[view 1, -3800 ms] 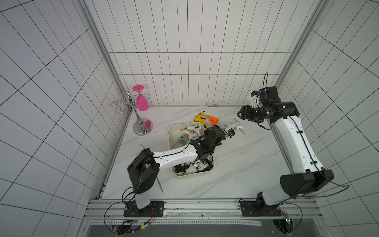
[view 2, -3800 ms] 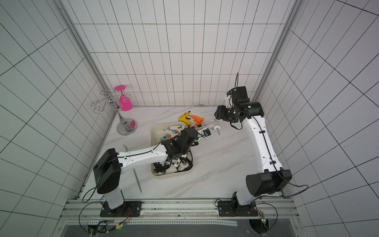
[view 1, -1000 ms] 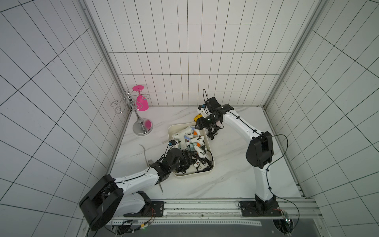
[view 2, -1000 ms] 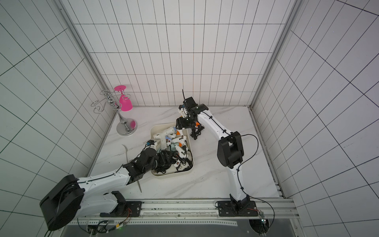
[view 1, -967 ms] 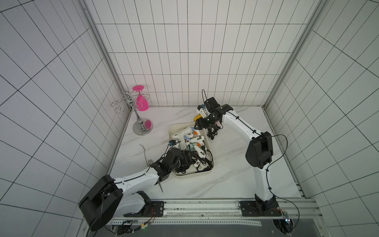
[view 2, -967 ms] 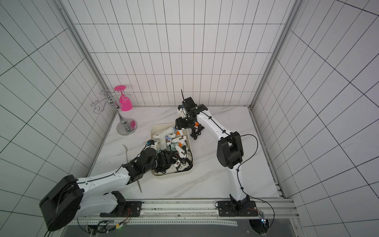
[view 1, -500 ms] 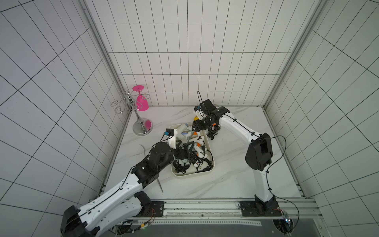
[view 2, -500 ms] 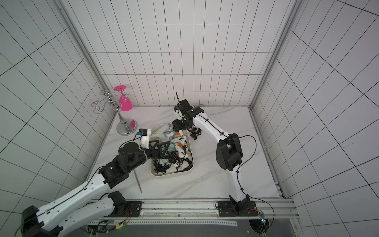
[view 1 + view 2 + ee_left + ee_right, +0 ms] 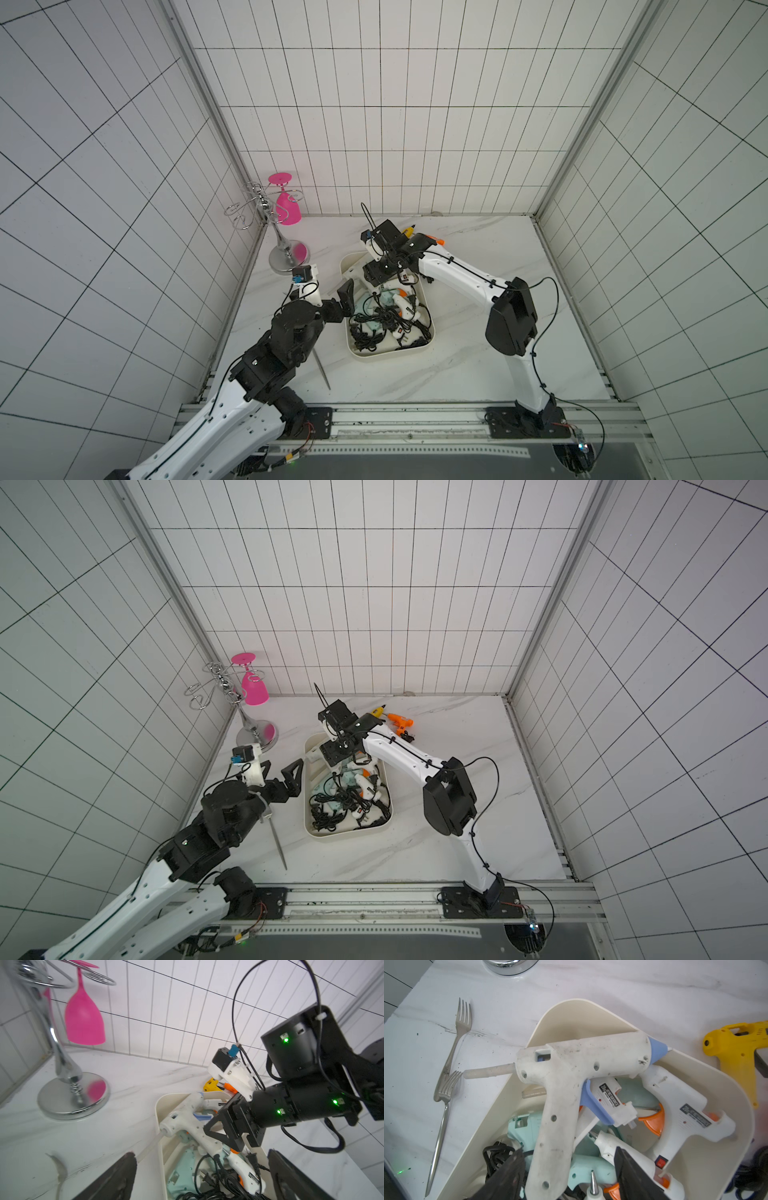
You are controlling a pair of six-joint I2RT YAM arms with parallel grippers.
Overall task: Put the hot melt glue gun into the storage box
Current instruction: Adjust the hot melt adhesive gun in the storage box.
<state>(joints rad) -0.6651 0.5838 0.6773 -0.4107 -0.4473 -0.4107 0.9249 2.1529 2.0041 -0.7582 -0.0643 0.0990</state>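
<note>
Your right gripper (image 9: 568,1153) stood spread around the glue gun (image 9: 581,1059) lying on the storage box (image 9: 571,1022) rim, left gripper (image 9: 200,1155) spread beside that box; you needed to lower the right one and close it on the glue gun.

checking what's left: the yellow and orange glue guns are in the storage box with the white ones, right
No, a top view shows the yellow glue gun and orange glue gun on the table outside the storage box; the white ones are inside.
</note>
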